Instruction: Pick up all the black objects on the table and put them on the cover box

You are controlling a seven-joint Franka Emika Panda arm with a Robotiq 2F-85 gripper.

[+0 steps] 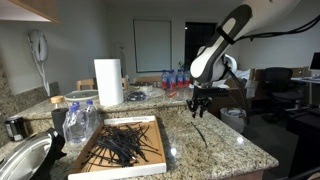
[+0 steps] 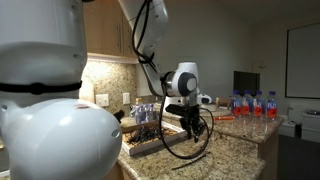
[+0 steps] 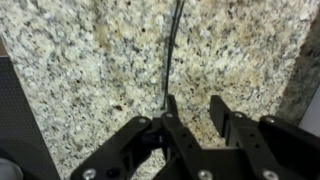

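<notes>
Jaws: parted and clamping nothing; in the wrist view bare granite shows between the two fingers.
Loose strip: one black strip lies flat on the counter, apart from the box. Its near end stops at one fingertip; I cannot tell whether they touch.
Wrist view only: shows that strip's near part and the gap between the fingers; only an edge of the box is in frame, at the right.
Exterior view: the box lies on the counter with a heap of strips inside. The jaws hang low over the counter beside the box, and the loose strip is only a faint dark line under them.
Opposite exterior view: the robot's white base fills the near side and hides much of the counter. A cable loop droops in front of the jaws.
Around the box: paper towel roll behind it; clear bottles, metal bowl and dark mug on the side away from the jaws; a row of water bottles farther back.
</notes>
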